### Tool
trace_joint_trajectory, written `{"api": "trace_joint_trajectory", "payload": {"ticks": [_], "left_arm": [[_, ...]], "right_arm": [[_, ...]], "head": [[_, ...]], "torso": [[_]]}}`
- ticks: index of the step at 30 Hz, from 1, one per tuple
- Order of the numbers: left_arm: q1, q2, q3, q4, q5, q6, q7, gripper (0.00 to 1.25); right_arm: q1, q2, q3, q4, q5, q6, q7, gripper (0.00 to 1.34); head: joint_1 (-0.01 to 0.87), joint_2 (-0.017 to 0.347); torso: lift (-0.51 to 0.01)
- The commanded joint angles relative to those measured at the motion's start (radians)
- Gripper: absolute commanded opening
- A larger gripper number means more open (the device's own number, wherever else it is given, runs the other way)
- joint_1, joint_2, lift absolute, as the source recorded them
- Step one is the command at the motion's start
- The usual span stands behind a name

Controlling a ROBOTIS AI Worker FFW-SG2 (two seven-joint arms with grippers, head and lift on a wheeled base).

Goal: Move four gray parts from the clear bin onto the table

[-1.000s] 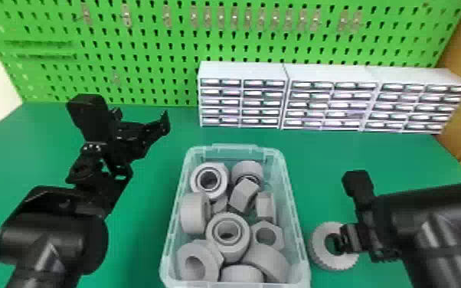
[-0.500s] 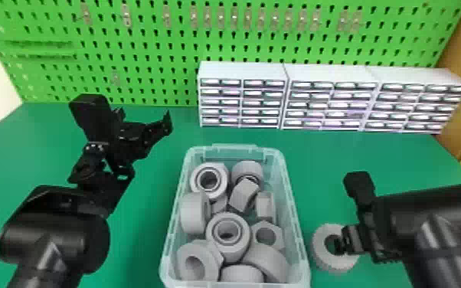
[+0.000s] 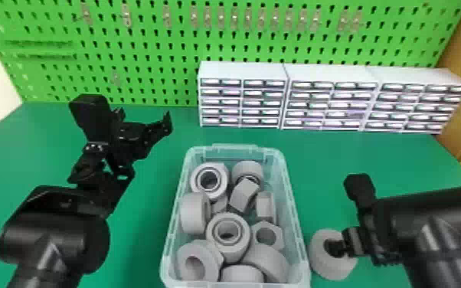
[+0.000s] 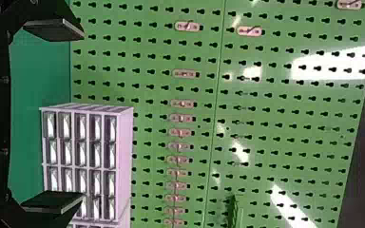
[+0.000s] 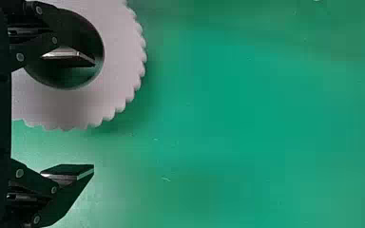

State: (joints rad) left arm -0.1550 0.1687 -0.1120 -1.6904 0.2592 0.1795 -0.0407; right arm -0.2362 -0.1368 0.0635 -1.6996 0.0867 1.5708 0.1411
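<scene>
Showing one gray ring (image 3: 331,270) flat on the table (image 3: 138,249), just beside the clear bin (image 3: 235,148); probably one of four done, with three left to bring out from the gray parts (image 3: 193,214) heaped inside. Looks released, with the right gripper (image 5: 94,116) spread open, one finger inside the ring's hole, the other outside. Needs lifting clear next, without dragging the ring. Has the left gripper (image 4: 83,115) parked left of the bin, fingers wide apart, empty.

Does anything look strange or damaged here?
Nothing seems damaged. Slightly odd: the right claw is not around the whole toothed ring on the table; one finger is at its hole, the other outside.
</scene>
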Motion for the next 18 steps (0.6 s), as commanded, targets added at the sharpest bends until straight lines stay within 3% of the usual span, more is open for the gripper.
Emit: {"api": "trace_joint_trajectory", "payload": {"ticks": [1, 18], "left_arm": [[0.000, 0.000, 0.000, 0.000, 0.002, 0.000, -0.001, 1.15], [0.002, -0.001, 0.002, 0.000, 0.006, 0.000, -0.001, 1.15]], "right_arm": [[0.000, 0.000, 0.004, 0.000, 0.008, 0.001, 0.000, 0.87], [-0.006, 0.000, 0.009, -0.006, 0.024, 0.001, 0.000, 0.87]], "head": [[0.678, 0.034], [0.678, 0.034]], "torso": [[-0.050], [-0.050]]}}
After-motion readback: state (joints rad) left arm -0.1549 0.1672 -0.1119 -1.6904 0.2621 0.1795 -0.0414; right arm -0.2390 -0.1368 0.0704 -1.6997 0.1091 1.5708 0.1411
